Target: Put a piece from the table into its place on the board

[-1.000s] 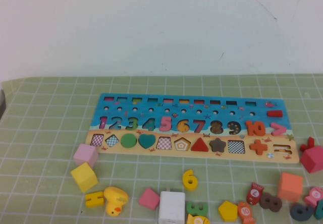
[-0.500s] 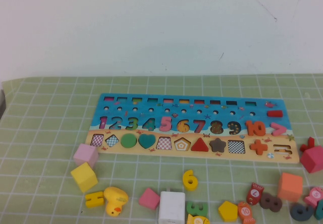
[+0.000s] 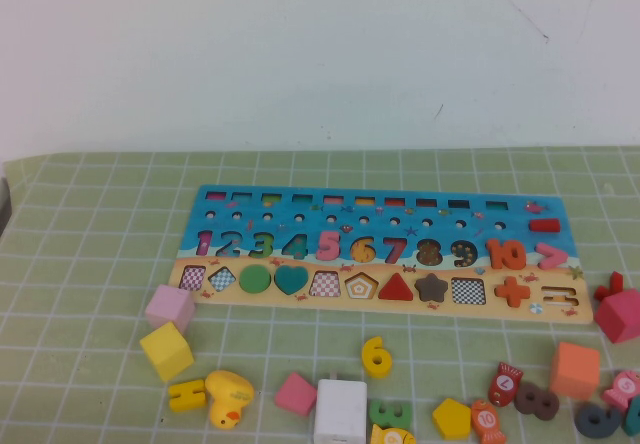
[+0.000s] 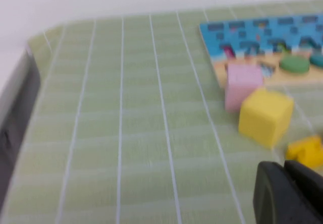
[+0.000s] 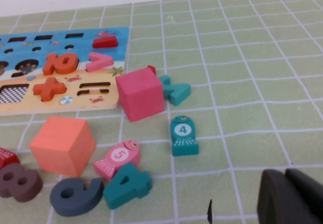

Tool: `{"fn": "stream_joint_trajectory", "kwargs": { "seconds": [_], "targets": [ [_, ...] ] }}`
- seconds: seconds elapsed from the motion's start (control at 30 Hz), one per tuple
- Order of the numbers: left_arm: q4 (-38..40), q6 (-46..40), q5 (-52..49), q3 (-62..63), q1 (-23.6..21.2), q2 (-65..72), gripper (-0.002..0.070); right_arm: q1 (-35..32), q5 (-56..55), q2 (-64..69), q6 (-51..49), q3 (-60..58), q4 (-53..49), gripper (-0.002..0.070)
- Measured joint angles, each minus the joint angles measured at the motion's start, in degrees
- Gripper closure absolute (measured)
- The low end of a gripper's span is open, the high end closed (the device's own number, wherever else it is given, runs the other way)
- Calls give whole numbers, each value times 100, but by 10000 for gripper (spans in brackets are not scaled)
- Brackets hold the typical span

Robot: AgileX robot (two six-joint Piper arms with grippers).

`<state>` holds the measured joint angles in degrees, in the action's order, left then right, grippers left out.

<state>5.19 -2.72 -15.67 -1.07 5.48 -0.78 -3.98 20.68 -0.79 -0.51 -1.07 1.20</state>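
The piece, a small yellow numeral 6, lies on the green gridded table, a little in front of the board. The board is long, with a blue top, a row of coloured digits and a tan strip of shapes; its corner also shows in the left wrist view and in the right wrist view. Neither arm appears in the high view. My left gripper is shut and empty, high over the mat near a yellow cube. My right gripper is shut and empty over bare mat.
Loose pieces crowd the front of the table: a pink cube, a yellow duck, a white block, a yellow pentagon, an orange cube and a magenta cube. The table's left edge lies close to the left arm.
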Motion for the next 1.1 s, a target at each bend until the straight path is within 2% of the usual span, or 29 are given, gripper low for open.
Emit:
{"fn": "stream_joint_trajectory", "kwargs": {
  "seconds": [0.17, 0.33, 0.6, 0.67, 0.83, 1.0, 1.1],
  "targets": [
    [-12, 0, 1364, -11, 0, 0, 677, 0, 0, 0, 0, 0, 0, 679],
    [-12, 0, 3273, -11, 0, 0, 677, 0, 0, 0, 0, 0, 0, 679],
    [23, 126, 4793, -11, 0, 0, 677, 0, 0, 0, 0, 0, 0, 679],
    [23, 126, 4414, 115, 0, 0, 677, 0, 0, 0, 0, 0, 0, 679],
    [23, 126, 2101, 1673, 0, 167, 677, 0, 0, 0, 0, 0, 0, 679],
    [-87, 136, -414, 3536, 0, 1401, 677, 0, 0, 0, 0, 0, 0, 679],
    [-112, 136, -1438, 4350, 0, 2201, 677, 0, 0, 0, 0, 0, 0, 679]
  ]
}}
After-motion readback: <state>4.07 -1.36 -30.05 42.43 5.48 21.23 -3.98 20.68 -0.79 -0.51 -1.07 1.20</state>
